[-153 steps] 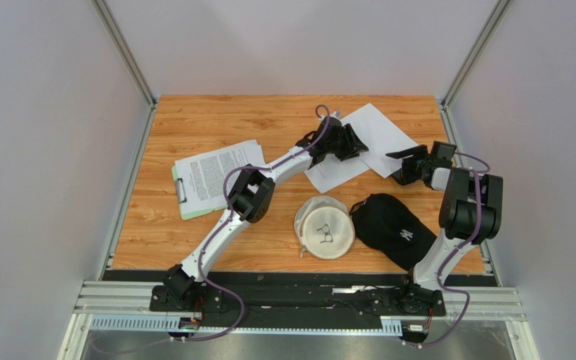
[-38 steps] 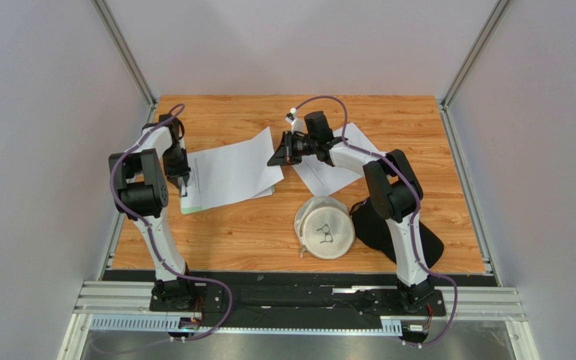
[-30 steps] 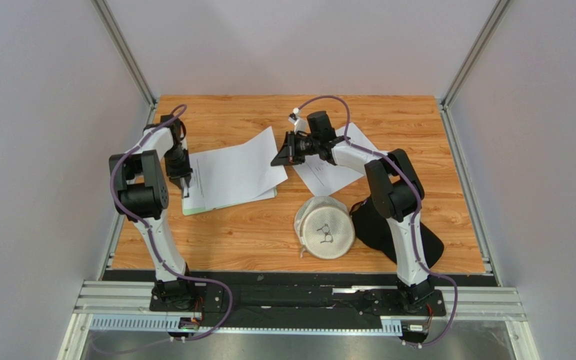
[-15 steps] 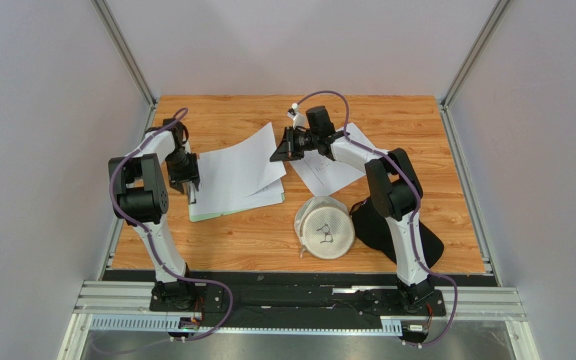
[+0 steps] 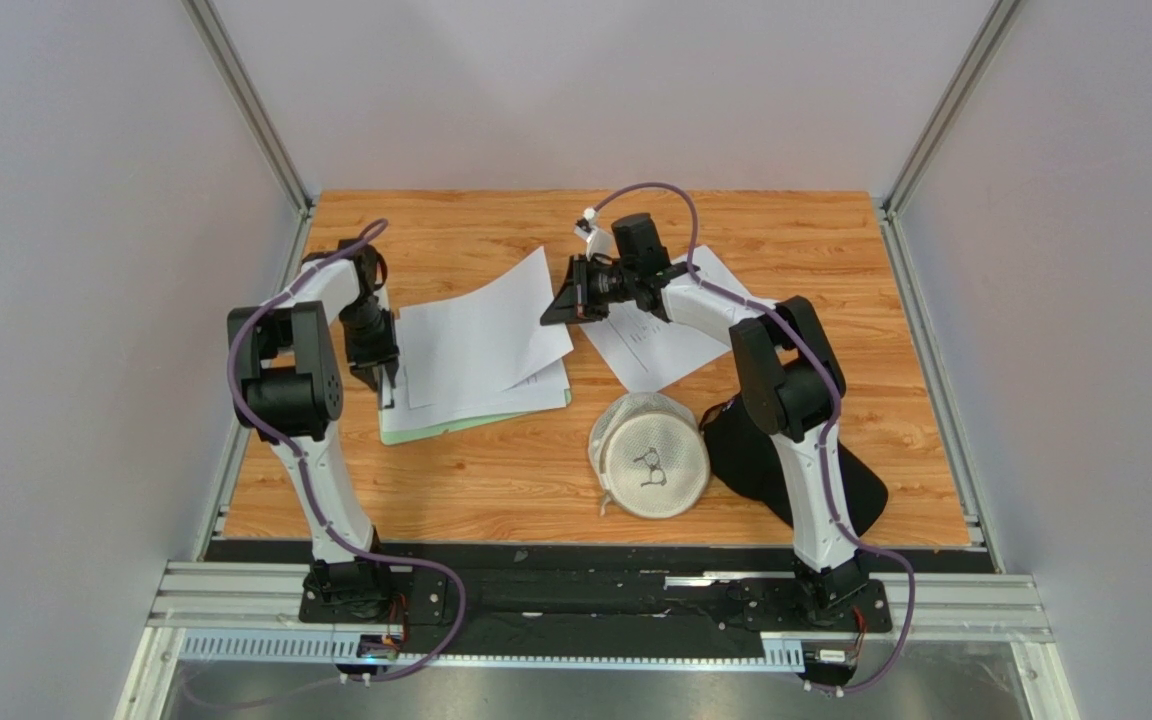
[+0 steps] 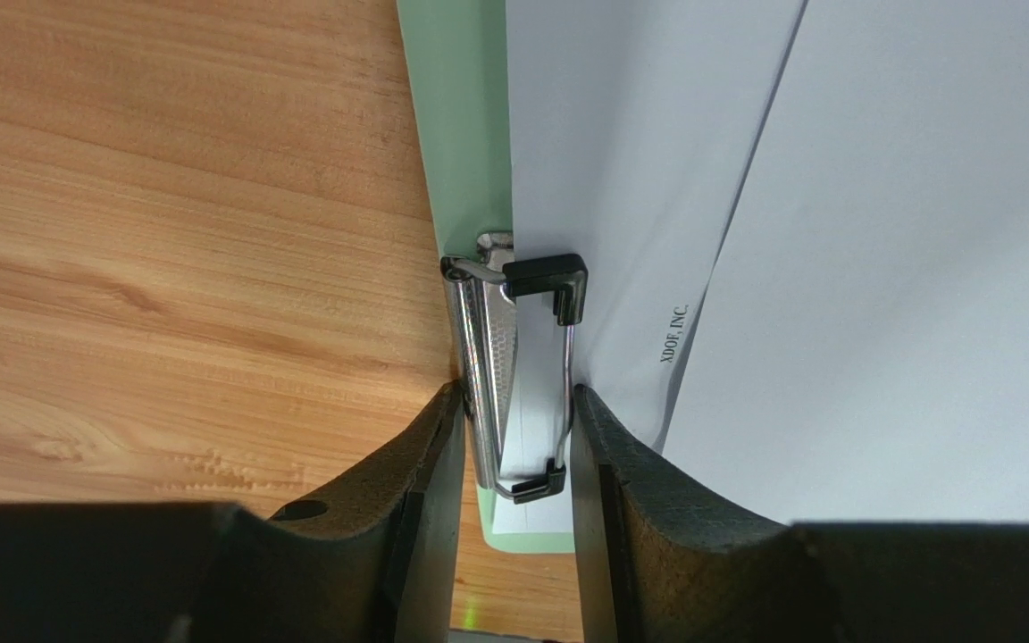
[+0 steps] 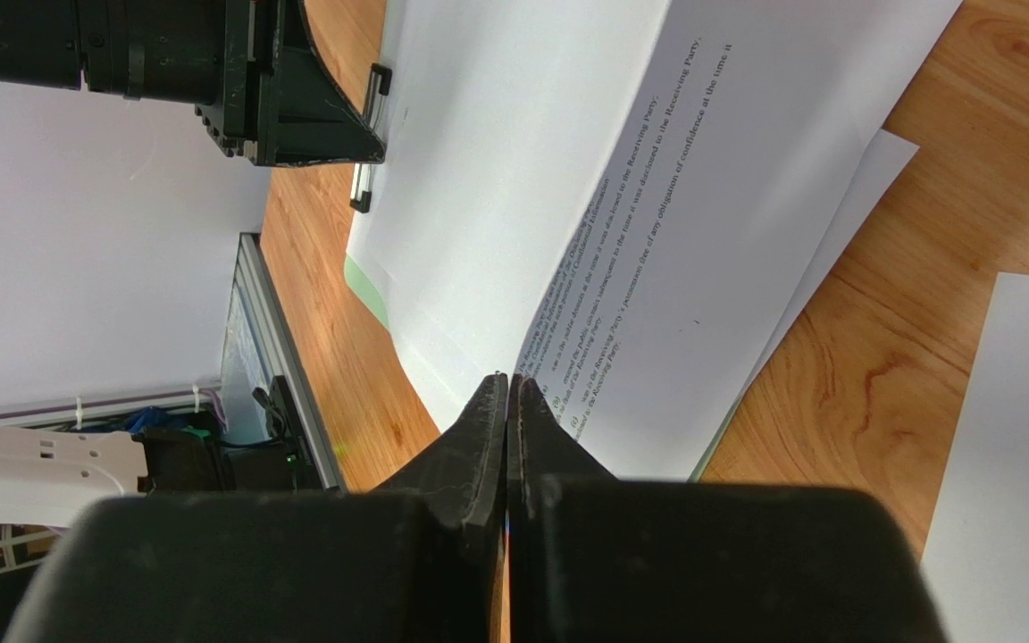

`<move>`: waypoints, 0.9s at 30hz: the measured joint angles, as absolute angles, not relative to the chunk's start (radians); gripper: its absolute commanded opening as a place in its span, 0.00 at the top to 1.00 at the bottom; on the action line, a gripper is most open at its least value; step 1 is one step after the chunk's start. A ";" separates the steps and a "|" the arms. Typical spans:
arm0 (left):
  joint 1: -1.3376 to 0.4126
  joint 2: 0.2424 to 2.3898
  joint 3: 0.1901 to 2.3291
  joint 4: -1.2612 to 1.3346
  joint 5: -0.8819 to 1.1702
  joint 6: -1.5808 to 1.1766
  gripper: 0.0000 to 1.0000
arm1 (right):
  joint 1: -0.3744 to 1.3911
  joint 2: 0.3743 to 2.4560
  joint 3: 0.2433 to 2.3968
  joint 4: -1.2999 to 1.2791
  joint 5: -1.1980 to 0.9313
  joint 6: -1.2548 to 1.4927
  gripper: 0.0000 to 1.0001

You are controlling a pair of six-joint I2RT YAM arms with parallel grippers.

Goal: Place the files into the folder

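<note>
The light-green folder [image 5: 465,425] lies at the table's left with white files [image 5: 455,383] on it. My left gripper [image 5: 382,360] straddles its metal clip [image 6: 486,362], one finger [image 6: 433,456] against the lever and the other against the wire, so it is shut on the clip [image 6: 513,402]. A printed sheet [image 5: 485,323] is lifted at its right corner by my right gripper [image 5: 555,308], whose jaws [image 7: 508,382] are shut on that sheet's edge [image 7: 694,201]. The sheet slopes down toward the clip. More files [image 5: 672,338] lie under the right arm.
A white mesh pouch with a glasses print sits at front centre. A black cap [image 5: 755,450] lies beside it, partly under the right arm. A metal rail [image 7: 258,348] runs along the table's left edge, close to the folder.
Over the last second the folder and left gripper slid slightly right and toward the front. The right gripper stays on the raised sheet corner. Five seconds ago both arms were at the loose sheets.
</note>
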State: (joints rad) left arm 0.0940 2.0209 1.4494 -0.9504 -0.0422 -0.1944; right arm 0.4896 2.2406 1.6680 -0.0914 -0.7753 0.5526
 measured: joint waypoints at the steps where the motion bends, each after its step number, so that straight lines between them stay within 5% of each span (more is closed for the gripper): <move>1: 0.094 2.021 1.450 -0.950 -0.042 -0.192 0.92 | 0.490 2.241 1.667 -0.091 -0.776 0.553 1.00; 2: 0.094 2.021 1.450 -0.951 -0.042 -0.192 1.00 | 0.490 2.241 1.666 -0.091 -0.776 0.553 1.00; 27: 0.094 1.914 1.308 -0.807 0.056 -0.196 1.00 | 0.501 2.241 1.636 -0.183 -0.731 0.439 1.00</move>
State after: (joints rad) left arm 0.0944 1.9144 1.3083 -0.8074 0.0555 -0.1963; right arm 0.5007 2.2406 1.6356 -0.1825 -0.7315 0.4389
